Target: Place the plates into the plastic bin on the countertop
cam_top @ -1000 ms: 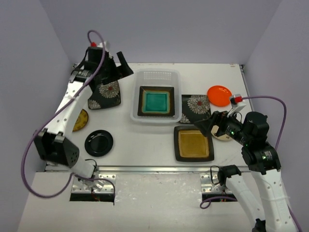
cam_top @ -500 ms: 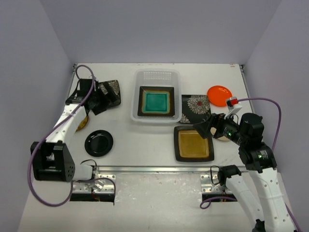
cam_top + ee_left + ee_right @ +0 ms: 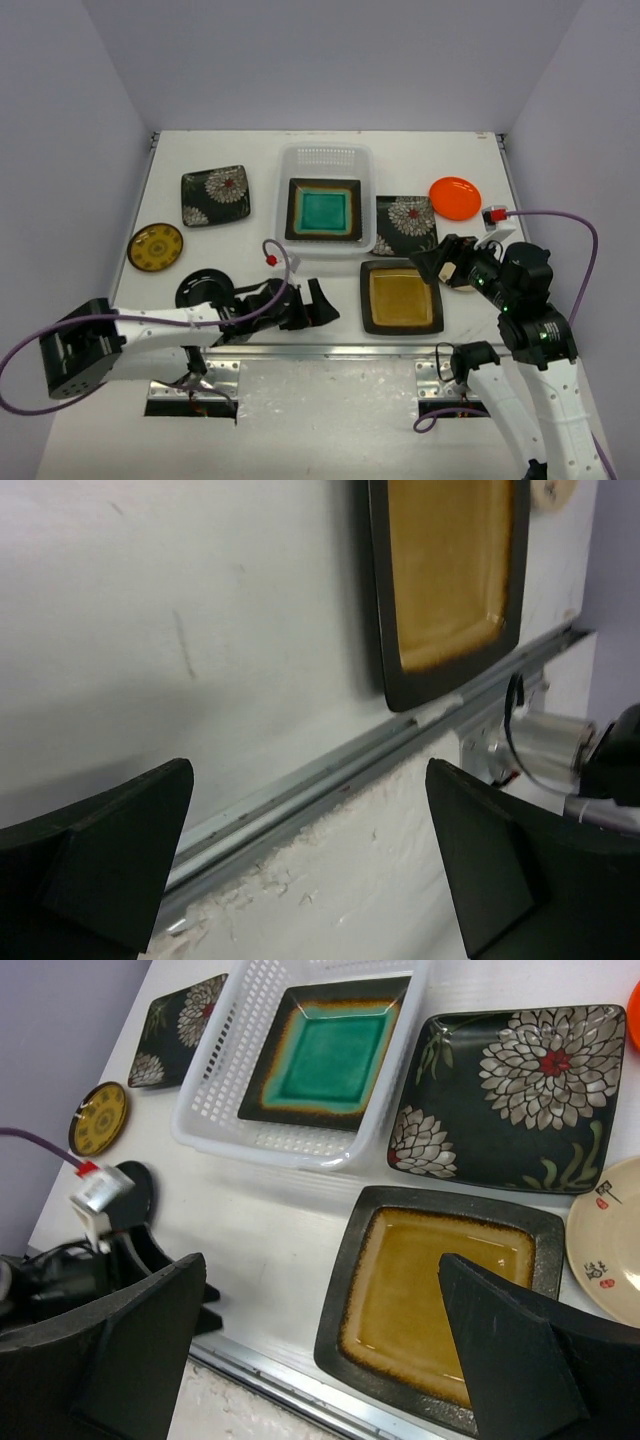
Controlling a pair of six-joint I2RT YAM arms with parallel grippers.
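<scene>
The plastic bin (image 3: pixel 323 157) stands at the back centre of the countertop (image 3: pixel 300 275) and holds the teal square plate (image 3: pixel 323 210). To its right lie a flowered plate (image 3: pixel 405 225), the amber plate (image 3: pixel 402 296) and an orange round one (image 3: pixel 455 197). Left of it are a second flowered plate (image 3: pixel 215 196), a yellow plate (image 3: pixel 155 247) and a black plate (image 3: pixel 200 290). My left gripper (image 3: pixel 318 303) lies low by the front rail, open and empty, with the amber plate (image 3: pixel 450 570) ahead. My right gripper (image 3: pixel 440 262) hovers open above the amber plate (image 3: pixel 440 1290).
A beige round plate (image 3: pixel 605 1235) sits right of the amber one, partly under my right arm. The metal rail (image 3: pixel 330 770) runs along the front edge just beneath my left gripper (image 3: pixel 305 870). The left arm lies stretched along that edge, over part of the black plate.
My left arm has swung from the back left corner down to the front edge, leaving the left flowered plate uncovered. The right gripper has barely shifted.
</scene>
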